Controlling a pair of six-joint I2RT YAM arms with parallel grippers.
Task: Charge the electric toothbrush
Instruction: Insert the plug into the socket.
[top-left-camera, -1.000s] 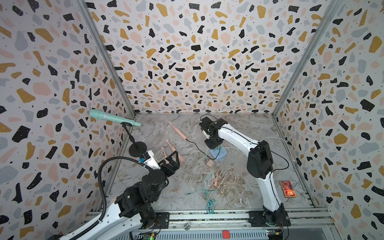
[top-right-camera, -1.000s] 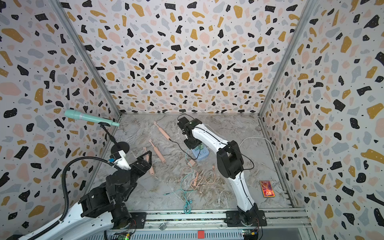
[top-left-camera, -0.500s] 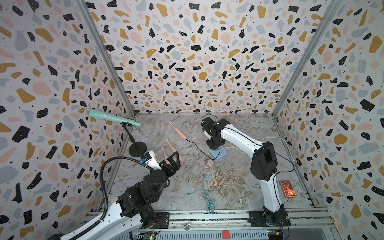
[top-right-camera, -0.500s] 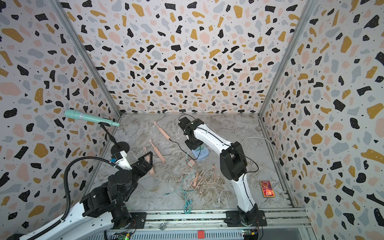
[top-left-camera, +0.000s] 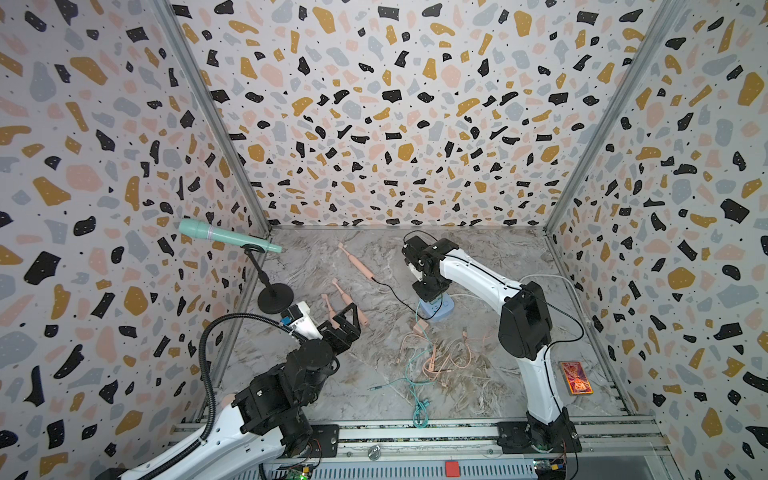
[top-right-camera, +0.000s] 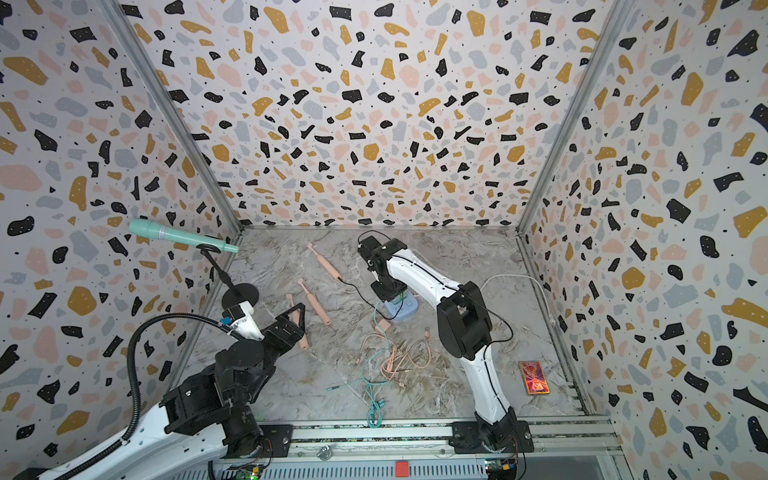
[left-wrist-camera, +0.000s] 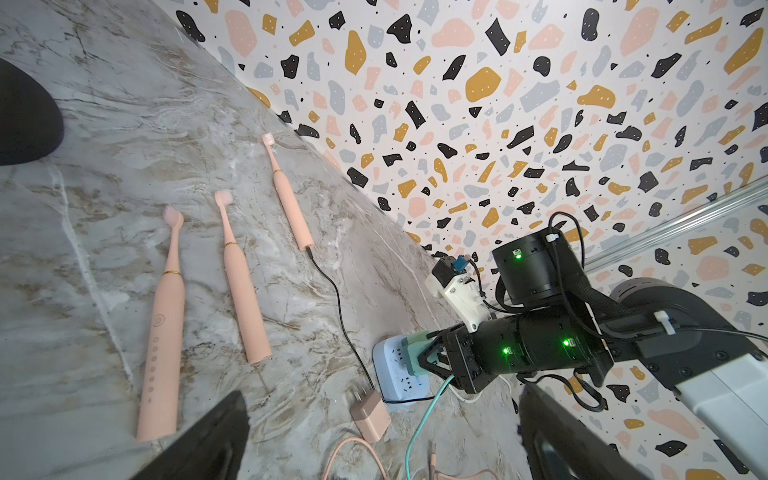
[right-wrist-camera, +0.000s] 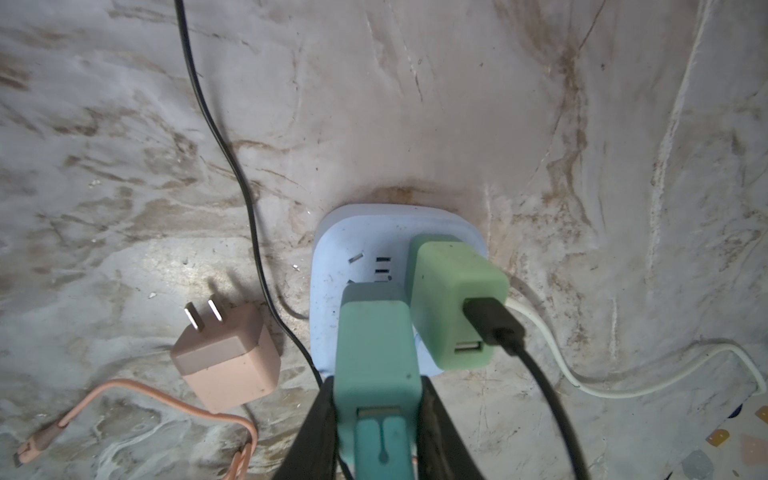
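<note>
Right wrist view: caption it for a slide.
Right gripper holds a teal charger plug at a pale blue socket block.

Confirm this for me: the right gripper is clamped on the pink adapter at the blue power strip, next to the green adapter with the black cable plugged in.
Wrong adapter. The right gripper is clamped on the teal adapter at the blue power strip. The pink adapter lies loose on the table beside it, as the right wrist view shows. The rest holds.

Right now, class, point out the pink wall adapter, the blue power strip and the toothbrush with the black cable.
pink wall adapter (right-wrist-camera: 226, 357): right wrist view, on its body.
blue power strip (right-wrist-camera: 353, 237): right wrist view, bare top face.
cabled toothbrush (left-wrist-camera: 291, 203): left wrist view, mid-handle.
</note>
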